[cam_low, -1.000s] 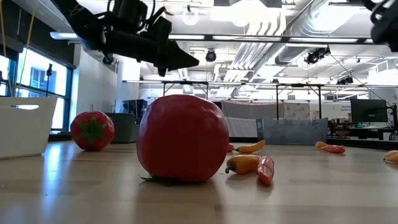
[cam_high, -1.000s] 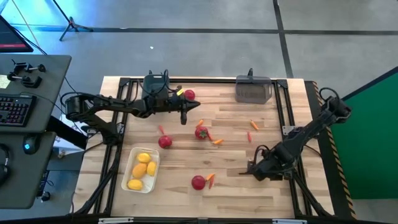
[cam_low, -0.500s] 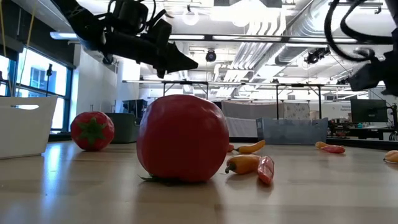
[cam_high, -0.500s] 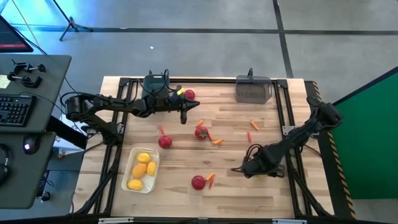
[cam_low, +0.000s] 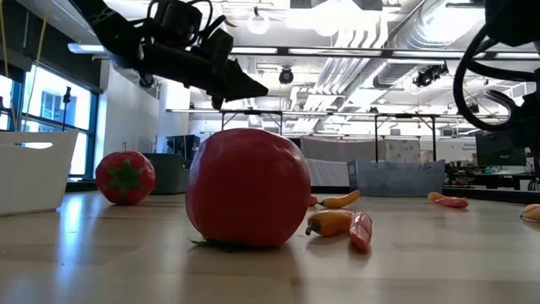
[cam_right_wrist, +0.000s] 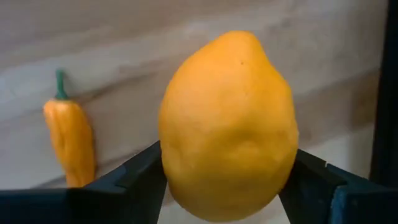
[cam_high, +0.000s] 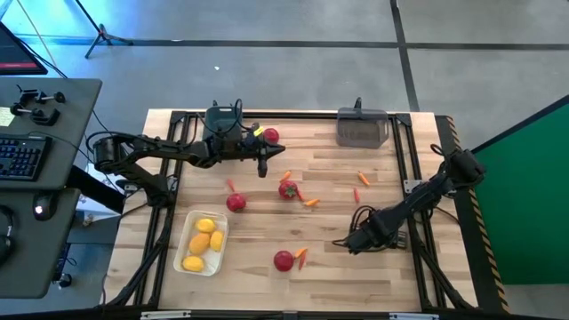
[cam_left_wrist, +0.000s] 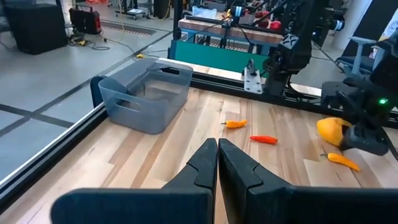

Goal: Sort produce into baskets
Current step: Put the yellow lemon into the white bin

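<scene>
A yellow-orange lemon lies on the wood at the table's right middle; it also shows as the lemon in the left wrist view, apparently resting on the table. My right gripper points steeply down over it, open, one finger on each side. My left gripper hangs shut and holding nothing above the far middle of the table. Red tomatoes and small orange peppers lie scattered on the wood. The white basket holds several lemons. My right gripper's fingers stand close against the lemon's two opposite sides, coming from above. I cannot tell whether they touch it.
A dark basket sits at the far edge under my left arm, with a tomato beside it. A translucent grey basket stands far right. An orange pepper lies right beside the lemon. Black frame rails border the table.
My right gripper has come down toward the table and gone a little toward its left edge, tipping to point more steeply down. The produce on the table has kept its place.
</scene>
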{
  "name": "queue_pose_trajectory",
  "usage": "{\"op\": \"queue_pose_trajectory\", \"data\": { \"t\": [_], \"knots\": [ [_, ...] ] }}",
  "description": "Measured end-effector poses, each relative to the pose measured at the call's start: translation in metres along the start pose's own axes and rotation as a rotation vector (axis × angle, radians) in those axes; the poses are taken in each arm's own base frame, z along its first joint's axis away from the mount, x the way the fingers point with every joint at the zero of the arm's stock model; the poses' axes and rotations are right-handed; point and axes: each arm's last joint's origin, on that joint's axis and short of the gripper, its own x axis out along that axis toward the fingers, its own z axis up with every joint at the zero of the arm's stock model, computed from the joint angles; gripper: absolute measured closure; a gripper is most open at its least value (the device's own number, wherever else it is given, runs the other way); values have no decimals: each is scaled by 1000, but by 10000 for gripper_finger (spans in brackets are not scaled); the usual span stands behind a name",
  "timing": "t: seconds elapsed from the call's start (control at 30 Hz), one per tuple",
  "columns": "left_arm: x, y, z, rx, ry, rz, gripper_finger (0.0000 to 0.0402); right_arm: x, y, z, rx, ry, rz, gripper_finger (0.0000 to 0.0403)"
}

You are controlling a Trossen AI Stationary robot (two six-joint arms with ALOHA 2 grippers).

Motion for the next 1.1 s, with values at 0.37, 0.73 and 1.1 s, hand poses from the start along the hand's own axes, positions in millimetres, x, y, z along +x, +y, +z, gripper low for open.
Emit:
{"op": "queue_pose_trajectory", "data": {
  "t": [0.37, 0.73, 1.1],
  "knots": [
    [-2, 6, 3, -101, -18, -106, 401, -25, -1, 10, -343, -200, 279, 217],
    [-8, 15, 14, -199, -66, -381, 401, -74, 16, 50, -719, -681, 573, 217],
    [-4, -3, 16, 1, -125, -357, 323, -73, 75, 93, -1067, -1013, 957, 217]
  ]
}}
